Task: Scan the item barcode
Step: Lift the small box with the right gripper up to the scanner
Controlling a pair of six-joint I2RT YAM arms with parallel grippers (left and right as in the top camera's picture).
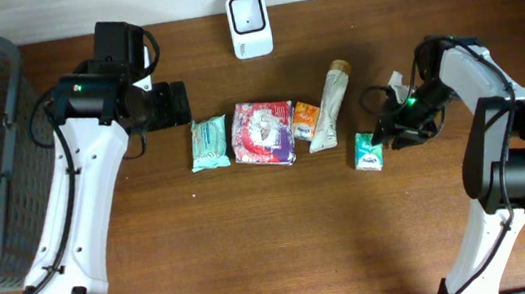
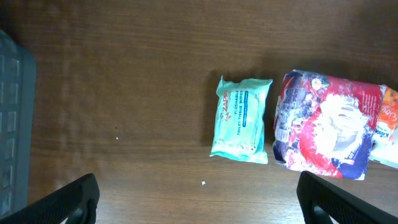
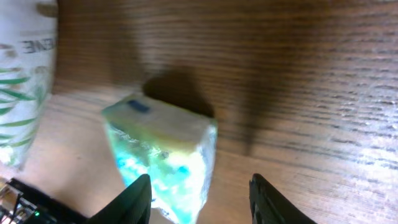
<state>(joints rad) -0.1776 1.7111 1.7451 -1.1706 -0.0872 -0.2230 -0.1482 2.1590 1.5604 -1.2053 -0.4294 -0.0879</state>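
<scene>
Looking through the right wrist camera, I see the right gripper point(image 3: 200, 186) with fingers spread, and the small green pack point(image 3: 163, 155) lies partly between them, not pinched. This pack is right of the red bag point(image 1: 263, 133). The left gripper point(image 1: 177, 104), left of the bag, stands wide apart.

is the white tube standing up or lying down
Lying down. In the overhead view the white tube lies full length on the table, its capped end toward the back edge.
</scene>
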